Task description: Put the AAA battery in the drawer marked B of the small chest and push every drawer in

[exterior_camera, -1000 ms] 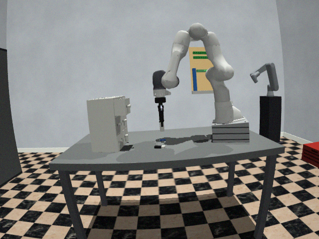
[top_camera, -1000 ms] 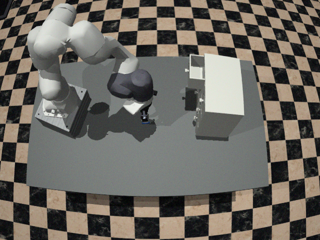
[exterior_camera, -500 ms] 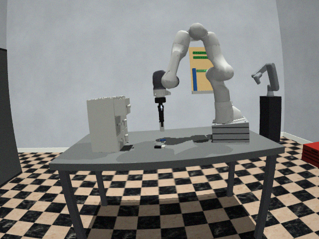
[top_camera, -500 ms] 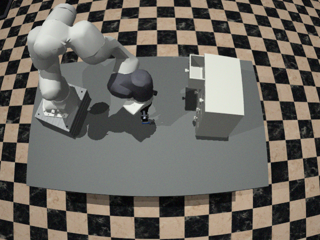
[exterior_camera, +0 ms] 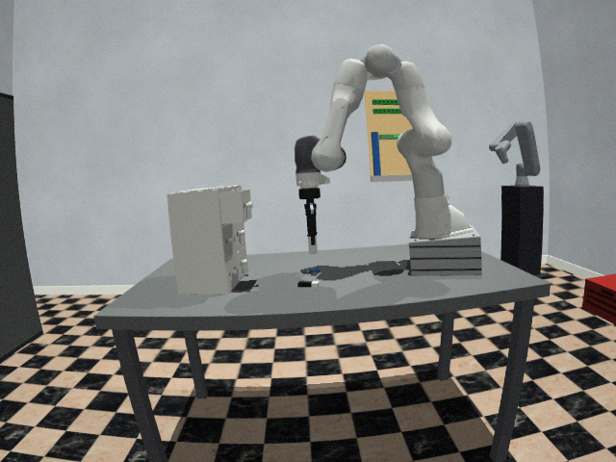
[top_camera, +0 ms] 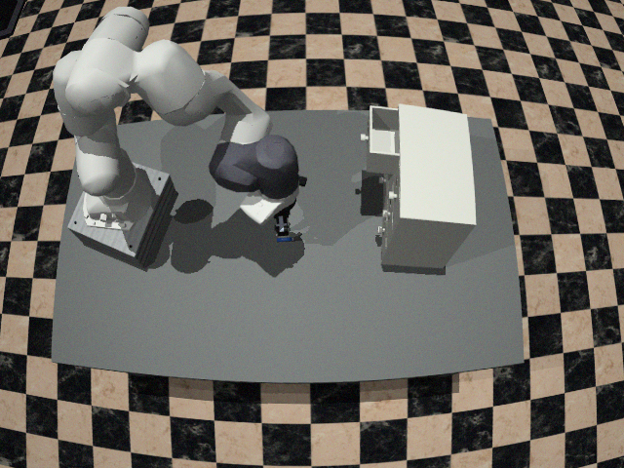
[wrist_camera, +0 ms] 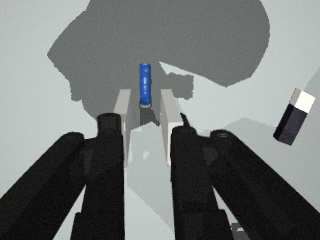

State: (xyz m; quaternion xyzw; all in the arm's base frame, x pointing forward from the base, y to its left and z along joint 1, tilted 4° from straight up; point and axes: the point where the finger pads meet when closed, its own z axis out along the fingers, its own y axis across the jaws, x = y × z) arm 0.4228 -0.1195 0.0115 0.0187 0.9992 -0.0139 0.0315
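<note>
A small blue cylinder, the AAA battery (wrist_camera: 144,84), lies on the grey table in the arm's shadow; it also shows in the overhead view (top_camera: 285,239) and in the side view (exterior_camera: 314,270). My gripper (wrist_camera: 145,106) (exterior_camera: 312,248) (top_camera: 283,229) points straight down and hovers well above the table, almost over the battery. Its fingers stand a narrow gap apart with nothing between them. The white chest (top_camera: 436,166) stands to the right, with its top drawer (top_camera: 382,132) pulled out and empty. No lower drawer sticks out; the dark patch is shadow. I cannot read the drawer marks.
A short black object with a white end (wrist_camera: 294,116) (exterior_camera: 308,283) lies on the table close beside the battery. The robot's base block (top_camera: 123,218) stands at the table's left. A second small arm on a black pedestal (exterior_camera: 520,218) stands off the table.
</note>
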